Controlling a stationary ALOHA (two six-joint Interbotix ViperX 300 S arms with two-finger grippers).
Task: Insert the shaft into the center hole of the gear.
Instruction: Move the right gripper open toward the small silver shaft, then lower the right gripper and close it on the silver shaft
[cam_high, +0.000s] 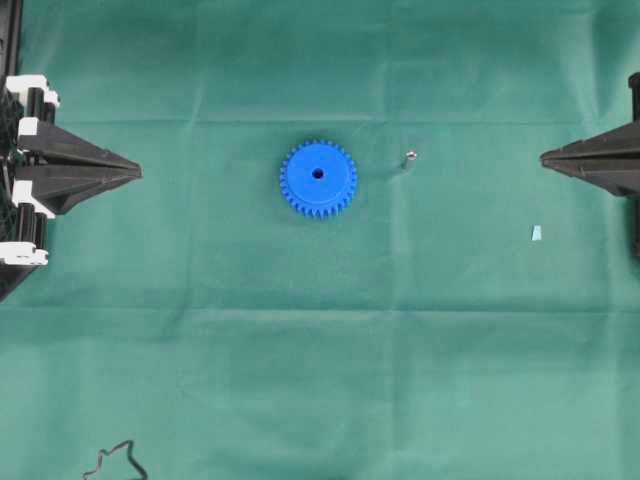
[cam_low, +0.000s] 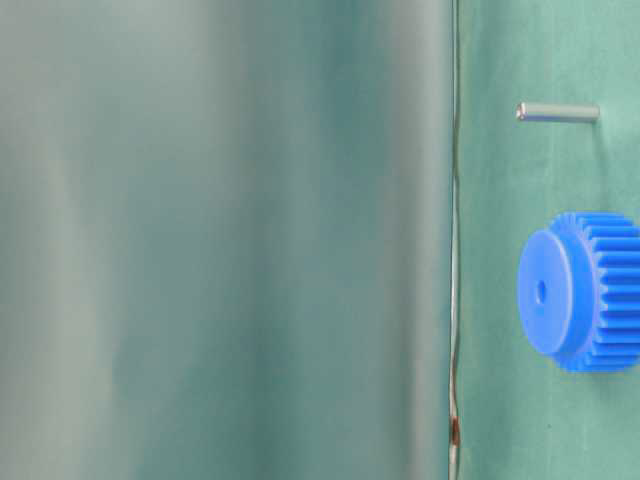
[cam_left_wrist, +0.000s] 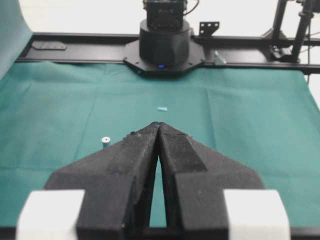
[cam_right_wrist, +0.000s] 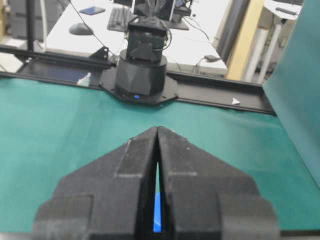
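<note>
The blue gear (cam_high: 318, 178) lies flat mid-table, its center hole (cam_high: 318, 173) facing up and empty. It also shows in the table-level view (cam_low: 585, 292), with the hole (cam_low: 541, 291) showing. The shaft (cam_high: 409, 157), a tiny silvery pin, stands on end just right of the gear; it also shows in the table-level view (cam_low: 557, 112) and the left wrist view (cam_left_wrist: 105, 142). My left gripper (cam_high: 138, 172) (cam_left_wrist: 158, 124) is shut and empty at the far left. My right gripper (cam_high: 543, 156) (cam_right_wrist: 157, 128) is shut and empty at the far right; a sliver of gear (cam_right_wrist: 157, 212) shows between its fingers.
A small pale blue scrap (cam_high: 537, 233) lies on the green cloth near the right gripper and shows in the left wrist view (cam_left_wrist: 162, 108). A black wire loop (cam_high: 115, 462) lies at the front left edge. Each arm's base (cam_left_wrist: 164, 45) (cam_right_wrist: 141, 65) stands at a table end.
</note>
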